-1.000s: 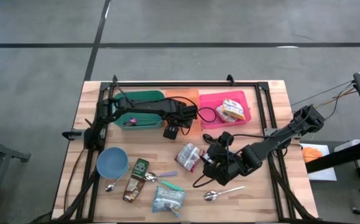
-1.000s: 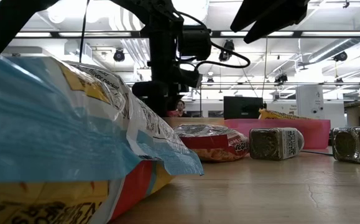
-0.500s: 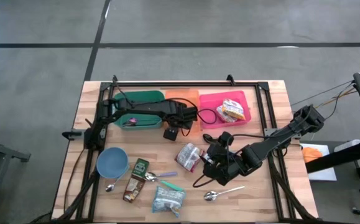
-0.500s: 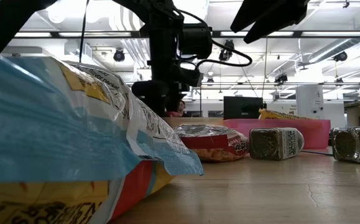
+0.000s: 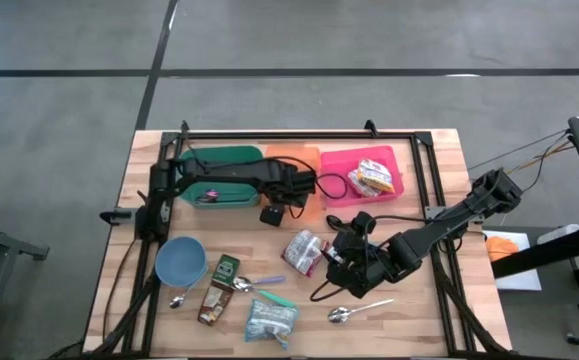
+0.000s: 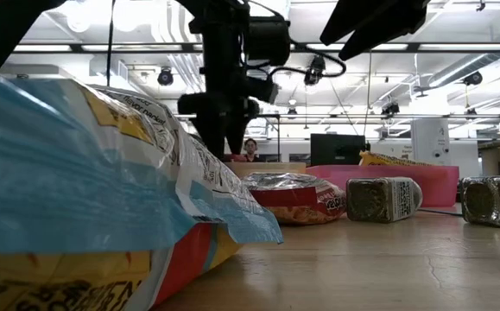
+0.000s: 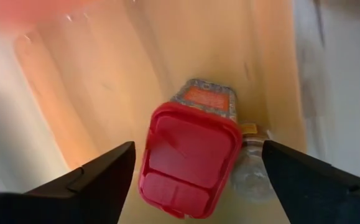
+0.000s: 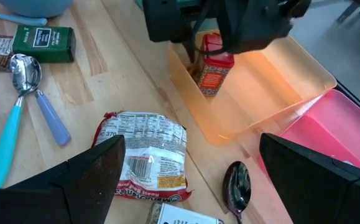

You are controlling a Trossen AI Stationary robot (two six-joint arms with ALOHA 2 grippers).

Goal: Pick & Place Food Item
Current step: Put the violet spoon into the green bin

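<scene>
A red-lidded spice jar [image 7: 189, 155] stands upright on its base in the orange bin [image 8: 260, 81], close to the bin's near wall. My left gripper [image 7: 196, 146] hangs open a little above the jar, pointing down, with a finger on either side of the lid and clear of it. It also shows in the low view as my left gripper [image 6: 222, 138]. My right gripper [image 8: 189, 205] waits open over the table's near right part, next to a red-and-white snack bag [image 8: 145, 155], and holds nothing.
A pink bin [image 5: 339, 165] with a yellow snack bag stands right of the orange bin, and a green bin [image 5: 229, 160] stands left of it. A blue bowl [image 5: 180, 260], spoons [image 8: 235, 183], a green packet [image 8: 43, 40] and more bags lie on the near half.
My left gripper has risen straight up over the orange bin; in the low view its fingers now hang higher than before. My right arm has kept still.
</scene>
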